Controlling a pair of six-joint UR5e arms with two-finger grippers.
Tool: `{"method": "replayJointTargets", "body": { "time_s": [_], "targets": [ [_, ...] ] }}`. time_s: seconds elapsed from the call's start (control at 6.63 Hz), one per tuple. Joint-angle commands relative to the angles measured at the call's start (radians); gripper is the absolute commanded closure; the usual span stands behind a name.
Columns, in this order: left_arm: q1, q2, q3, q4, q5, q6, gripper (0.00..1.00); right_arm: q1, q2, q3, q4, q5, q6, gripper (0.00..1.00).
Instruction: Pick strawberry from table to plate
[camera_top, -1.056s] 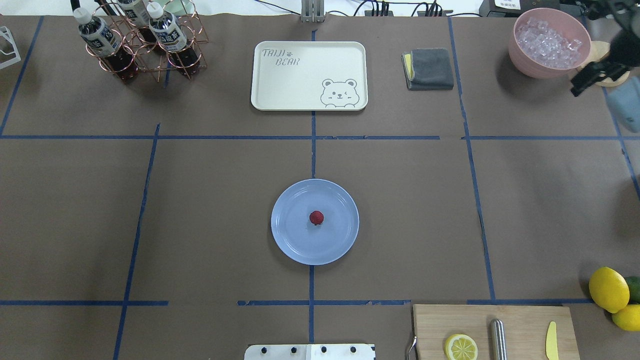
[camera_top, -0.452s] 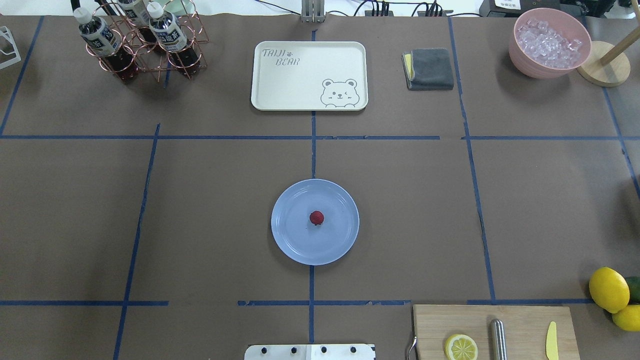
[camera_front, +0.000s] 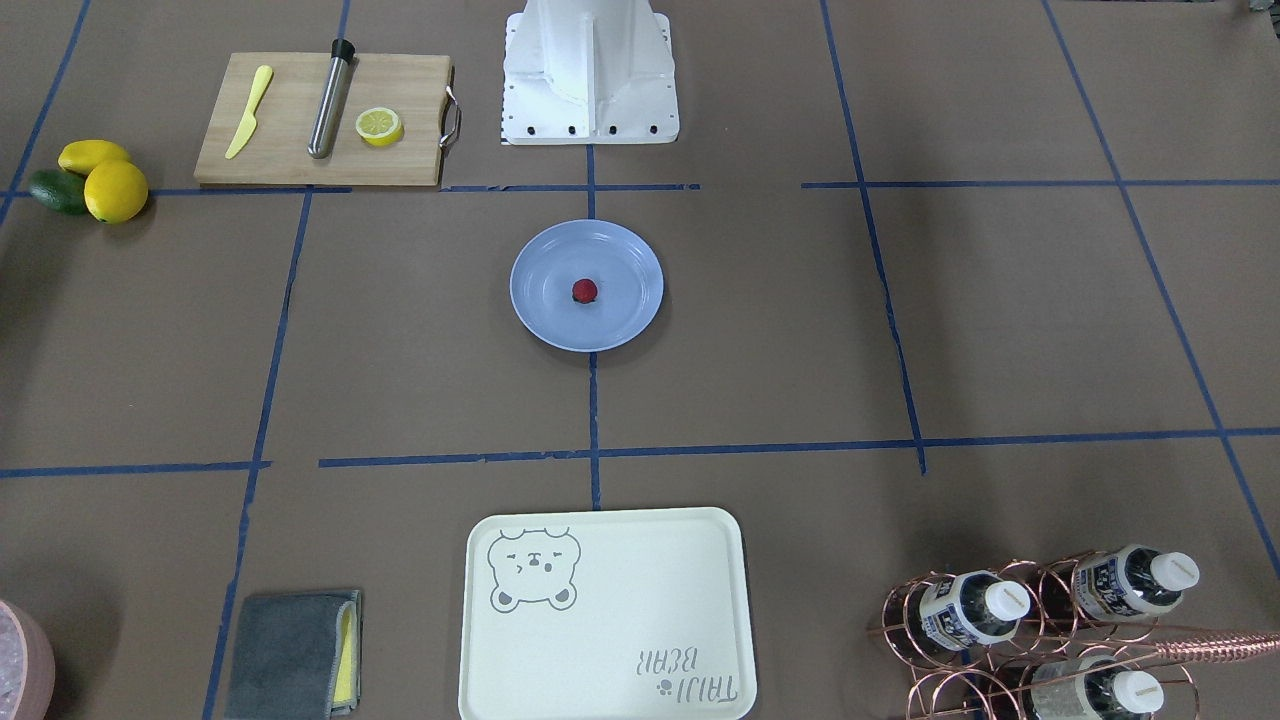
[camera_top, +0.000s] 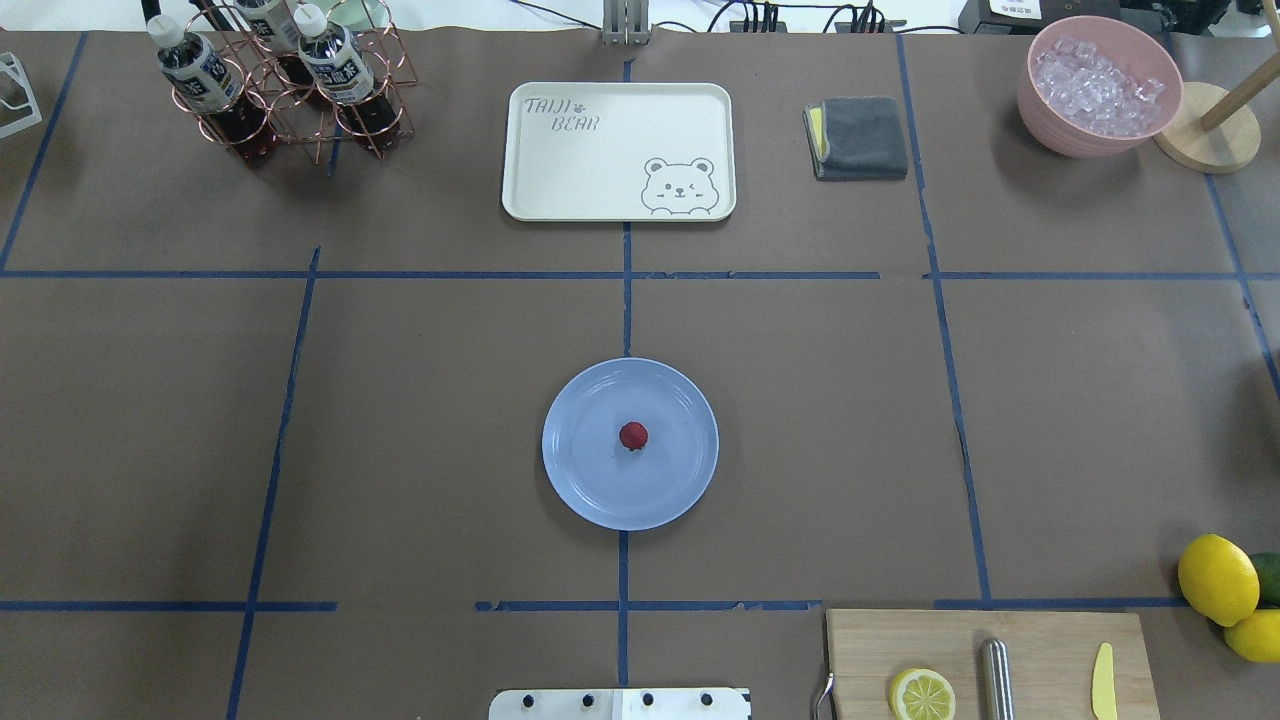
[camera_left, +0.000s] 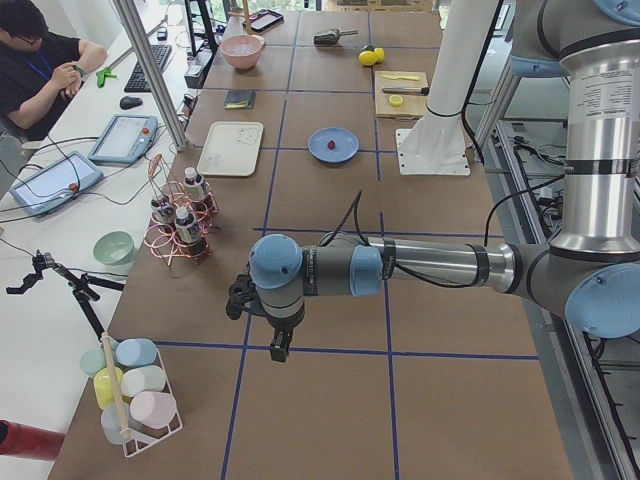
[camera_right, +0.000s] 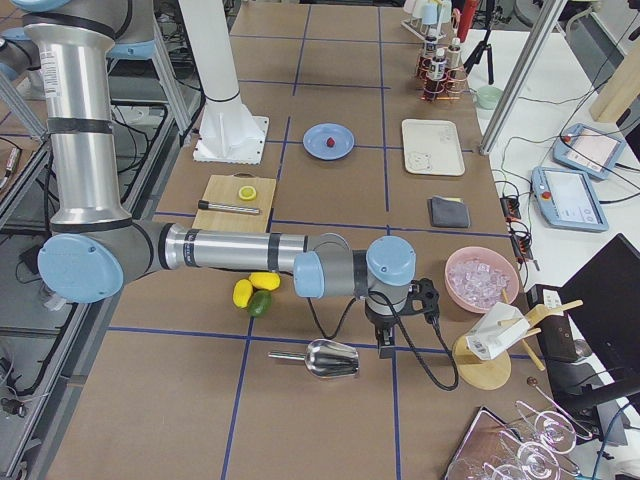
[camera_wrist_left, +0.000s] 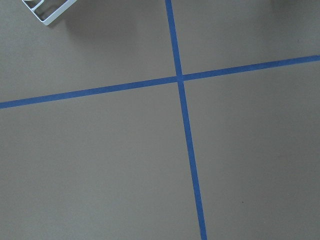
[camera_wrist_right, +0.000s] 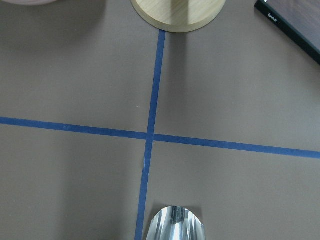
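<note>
The strawberry (camera_top: 632, 435) sits near the middle of the light-blue plate (camera_top: 575, 480), and the plate rests on the counter (camera_top: 800, 420) across a blue tape line. Both are well apart from either set of jaws and lie between the 2 sets along the counter's length.

The left jaws hang from the left arm (camera_left: 400, 268), which stretches out level over the counter. They point straight down above the paper surface without touching it. Only the side view shows them and the wrist view catches no fingers, so I cannot tell whether they are released or clenched. Below them is a crossing of 2 tape lines (camera_wrist_left: 180, 78), with a corner of a white wire rack (camera_wrist_left: 47, 12) off to one side. A copper rack of 3 bottles (camera_left: 180, 225) stands near them on the plate's side.

The right jaws hang the same way from the right arm (camera_right: 230, 248), pointing down above the counter. Their state cannot be told either. Below them is another tape crossing (camera_wrist_right: 149, 135). A metal scoop (camera_wrist_right: 174, 225) lies just beside it, and a round wooden base (camera_wrist_right: 177, 12) stands on the opposite side. A pink bowl of ice (camera_right: 482, 280) stands near these jaws. 2 lemons (camera_right: 243, 292) lie on their robot side, under the forearm, and the cutting board (camera_right: 238, 195) lies beyond, toward the plate.
</note>
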Motion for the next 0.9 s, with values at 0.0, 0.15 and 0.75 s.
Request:
{"method": "replayJointTargets", "body": {
  "time_s": [0.0,0.15,0.75],
  "targets": [
    [0.001,-0.001,-0.002,-0.002,-0.002,0.003,0.00,0.009,-0.042,0.033,-0.011,0.004,-0.005,0.00],
    [-0.001,-0.001,-0.005,-0.002,0.000,0.003,0.00,0.009,-0.048,0.037,-0.012,0.005,-0.002,0.00],
    [0.001,-0.001,-0.011,-0.002,-0.002,0.003,0.00,0.009,-0.056,0.034,-0.012,0.015,0.002,0.00]
  ]
}}
